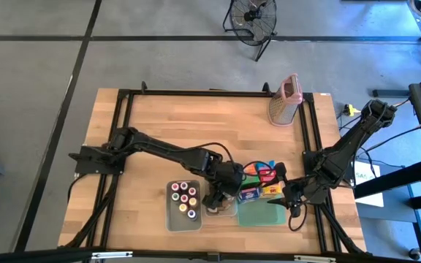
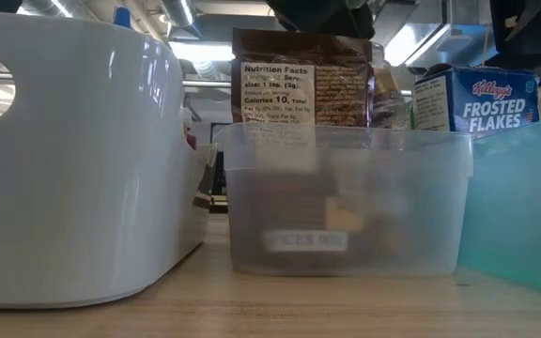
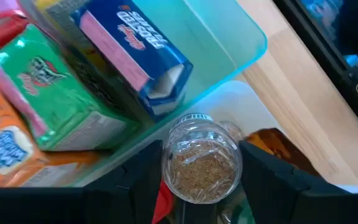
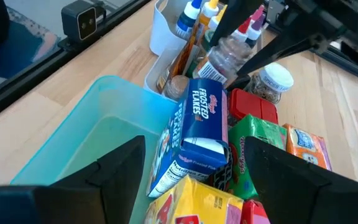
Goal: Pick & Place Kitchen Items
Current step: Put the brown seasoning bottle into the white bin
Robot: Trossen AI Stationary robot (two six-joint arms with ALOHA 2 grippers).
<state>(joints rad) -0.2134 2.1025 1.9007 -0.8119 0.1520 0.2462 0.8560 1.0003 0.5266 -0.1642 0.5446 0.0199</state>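
Note:
My left gripper (image 1: 218,199) is shut on a clear spice jar (image 3: 204,165) of brown grains, above a clear tub (image 2: 346,202) that holds a brown packet (image 2: 303,84). Beside the tub lies a teal tray (image 4: 98,137) holding cartons: a blue Frosted Flakes box (image 4: 197,124), a green one (image 3: 61,93), an orange one (image 3: 5,149) and a yellow one (image 4: 191,208). The blue box leans against its neighbours. My right gripper (image 4: 194,149) hovers open over the tray's right side (image 1: 282,191), with nothing between its fingers. My left gripper pinches the jar's glass body (image 3: 169,168) between its two fingers, one on each side. The fingers (image 4: 229,18) slant down from above. The jar is tilted, one round end turned toward the wrist, and hangs clear above the clear tub.
A white tub (image 1: 183,204) of small capped bottles stands left of the clear tub. A second jar with a white cap (image 4: 272,79) lies near the cartons. The metal grater (image 1: 286,98) stands at the table's far right. Bare wood stretches across the table's far half.

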